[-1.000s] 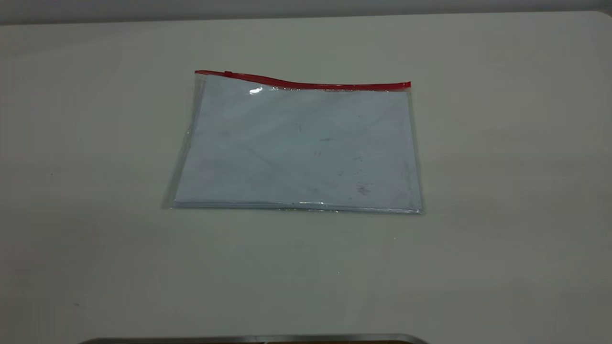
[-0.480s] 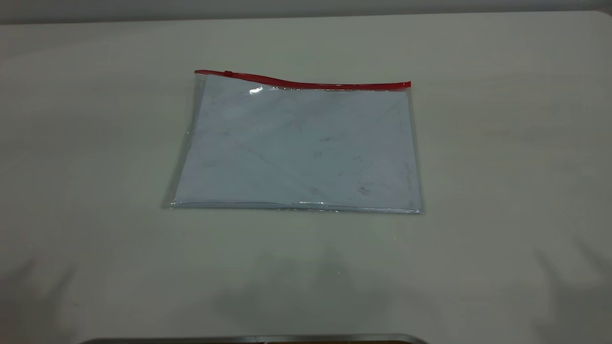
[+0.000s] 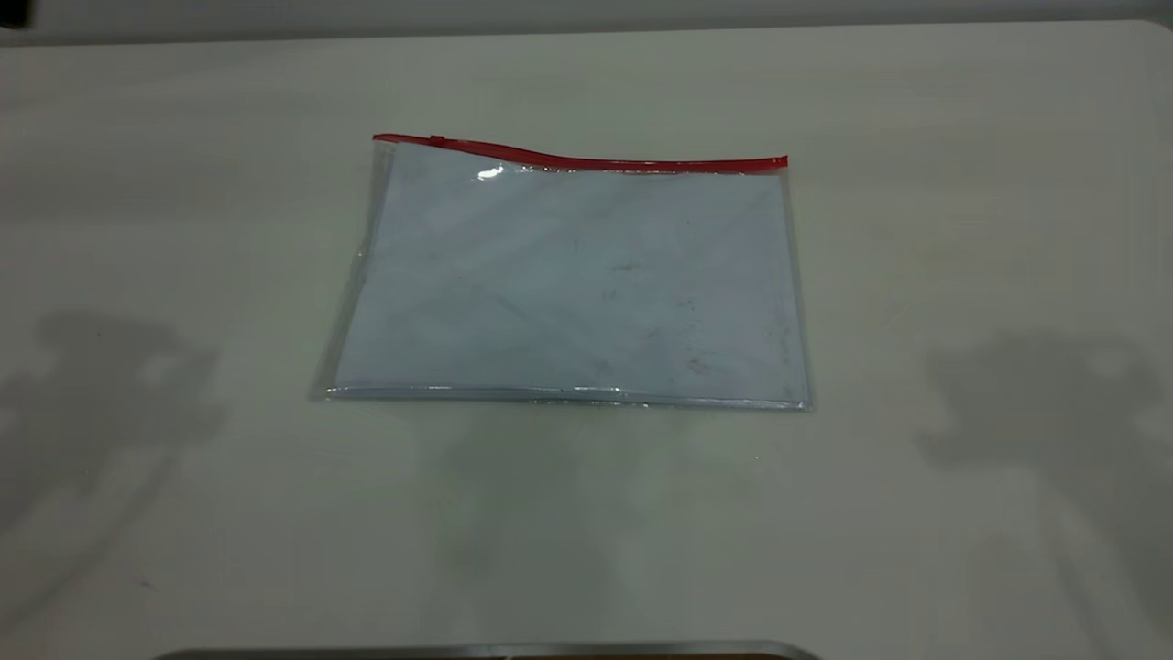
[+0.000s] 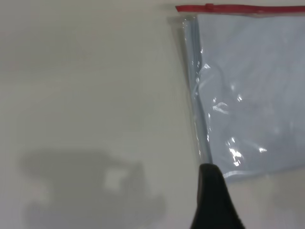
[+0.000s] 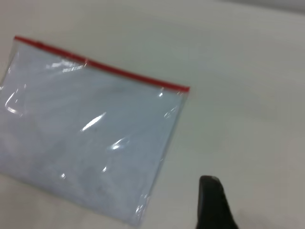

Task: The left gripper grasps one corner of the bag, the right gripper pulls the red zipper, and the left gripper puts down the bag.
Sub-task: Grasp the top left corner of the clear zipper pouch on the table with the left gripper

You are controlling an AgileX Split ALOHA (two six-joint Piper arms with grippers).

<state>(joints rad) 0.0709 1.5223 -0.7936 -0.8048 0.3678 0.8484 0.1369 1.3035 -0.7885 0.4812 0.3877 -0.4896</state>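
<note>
The bag point(image 3: 568, 284) lies flat on the table, a clear pouch with pale sheets inside. The red zipper point(image 3: 586, 163) runs along its far long edge, with the slider tab point(image 3: 437, 140) near the left end. A bit of my left gripper shows at the far left corner of the exterior view, and both grippers' shadows lie on the table at left and right. In the left wrist view a black part of my left gripper point(image 4: 214, 200) hovers by the bag's point(image 4: 248, 95) near left corner. In the right wrist view a black part of my right gripper point(image 5: 214, 205) is off the bag's point(image 5: 90, 129) right short edge, apart from it.
The pale table point(image 3: 962, 229) surrounds the bag on all sides. A grey metal edge point(image 3: 486, 651) runs along the table's front.
Arm shadows have come onto the table at the left and right and moved inward toward the bag. The bag has not moved.
</note>
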